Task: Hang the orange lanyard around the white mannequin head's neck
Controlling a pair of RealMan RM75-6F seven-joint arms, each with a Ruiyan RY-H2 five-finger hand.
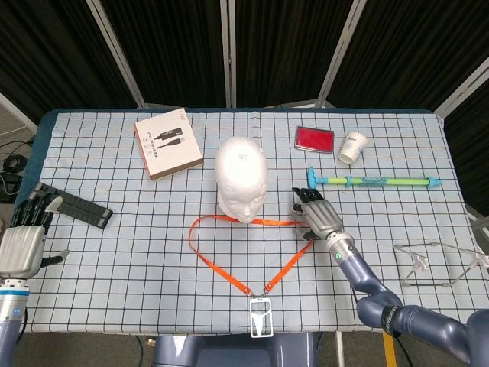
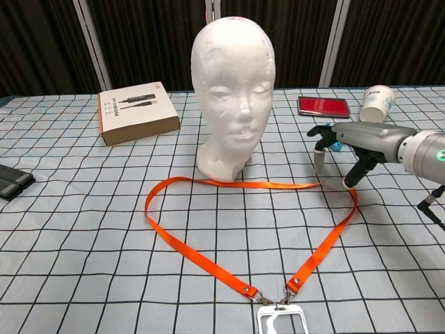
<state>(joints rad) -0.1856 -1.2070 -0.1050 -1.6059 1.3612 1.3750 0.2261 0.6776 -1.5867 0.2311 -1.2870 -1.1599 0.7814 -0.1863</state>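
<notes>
The bench is covered in a white cloth with a dark grid. The white mannequin head stands upright near the middle, face turned toward the robot. The orange lanyard lies flat on the cloth in front of it as a wide loop — the top strap runs right against the base of the neck, the two sides narrow down to a white badge holder at the near edge.

The right hand hovers just over the loop's right corner, palm down, fingers partly closed and reaching forward over the strap. In the chest view its fingertips sit right at the strap, but I can't tell if they actually touch it — it isn't holding anything. The left hand is off at the far left edge, open, holding nothing.

Smaller stuff: a brown cable box back left, a black folded thing on the left, a green-and-blue stick tool on the right, a red pad and a paper cup back right.
</notes>
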